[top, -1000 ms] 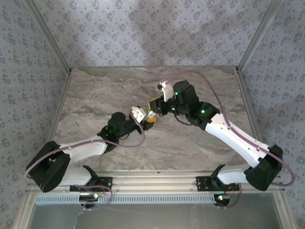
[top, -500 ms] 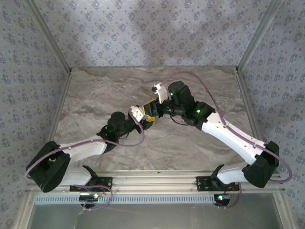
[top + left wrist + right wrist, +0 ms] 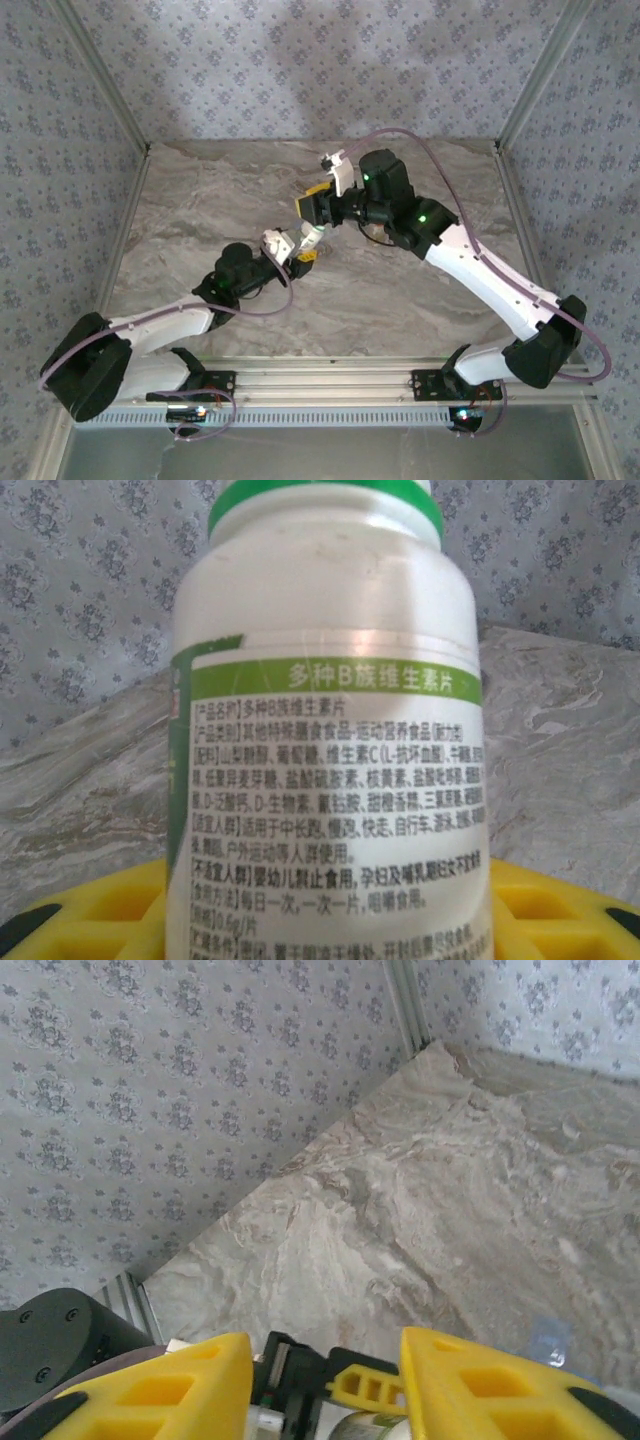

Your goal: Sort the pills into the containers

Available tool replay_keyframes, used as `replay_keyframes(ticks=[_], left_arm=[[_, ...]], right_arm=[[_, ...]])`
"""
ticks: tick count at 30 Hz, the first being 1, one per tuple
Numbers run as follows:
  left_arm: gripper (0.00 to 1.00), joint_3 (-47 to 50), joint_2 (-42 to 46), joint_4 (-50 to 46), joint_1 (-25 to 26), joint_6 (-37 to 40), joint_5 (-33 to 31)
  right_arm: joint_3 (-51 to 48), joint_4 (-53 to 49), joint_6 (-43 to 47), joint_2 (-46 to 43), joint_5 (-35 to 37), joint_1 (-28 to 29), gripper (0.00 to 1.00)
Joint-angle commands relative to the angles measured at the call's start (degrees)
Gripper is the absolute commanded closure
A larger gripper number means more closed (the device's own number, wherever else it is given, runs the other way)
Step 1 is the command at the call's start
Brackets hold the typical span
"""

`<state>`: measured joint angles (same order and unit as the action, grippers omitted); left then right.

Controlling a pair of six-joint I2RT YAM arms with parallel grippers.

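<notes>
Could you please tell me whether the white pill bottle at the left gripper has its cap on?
Cap on: the left wrist view shows a green cap seated on top of the white bottle.

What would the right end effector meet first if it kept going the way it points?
Most likely the bottle held in the left end effector: its top shows just ahead, between the open fingers of the right end effector. Depth is unclear.
</notes>
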<state>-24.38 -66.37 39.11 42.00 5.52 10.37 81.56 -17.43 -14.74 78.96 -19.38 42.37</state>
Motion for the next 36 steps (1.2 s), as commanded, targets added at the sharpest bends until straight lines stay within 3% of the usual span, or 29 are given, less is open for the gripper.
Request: replay_keyframes(ticks=[1,3,9,13,21,28,36], left_arm=[[1.00,1.25,4.36,-0.81,0.12,0.32,-1.48],[1.00,2.56,7.44,-1.85,0.19,0.28,-2.09],[1.00,9.09,22.54,-8.03,0.14,0.41,-9.66],[1.00,13.43,34.46,-13.57,-0.41,0.92,-15.45],[1.00,16.65,51.06,-23.47,-1.98,-0.02,-17.70],[1.00,17.20,52.80,-25.76,-2.28,-0.24,-18.20],[1.00,16.83,47.88,-24.43,-2.88,-1.61,-17.09]], right_arm=[[3.18,-0.26,3.06,0.76,-1.04,-1.90,0.51],[2.08,1.94,3.89,0.90,-2.60,-4.37,0.44],[0.33,3.11,0.39,6.63,-4.03,-11.53,0.44],[1.09,0.35,2.98,13.29,-2.09,-11.44,0.45],[6.24,-3.88,11.49,29.68,2.51,-11.06,0.46],[13.28,-4.48,11.58,42.95,-0.06,-12.46,0.48],[14.40,-6.11,13.27,48.07,-1.15,-13.48,0.50]])
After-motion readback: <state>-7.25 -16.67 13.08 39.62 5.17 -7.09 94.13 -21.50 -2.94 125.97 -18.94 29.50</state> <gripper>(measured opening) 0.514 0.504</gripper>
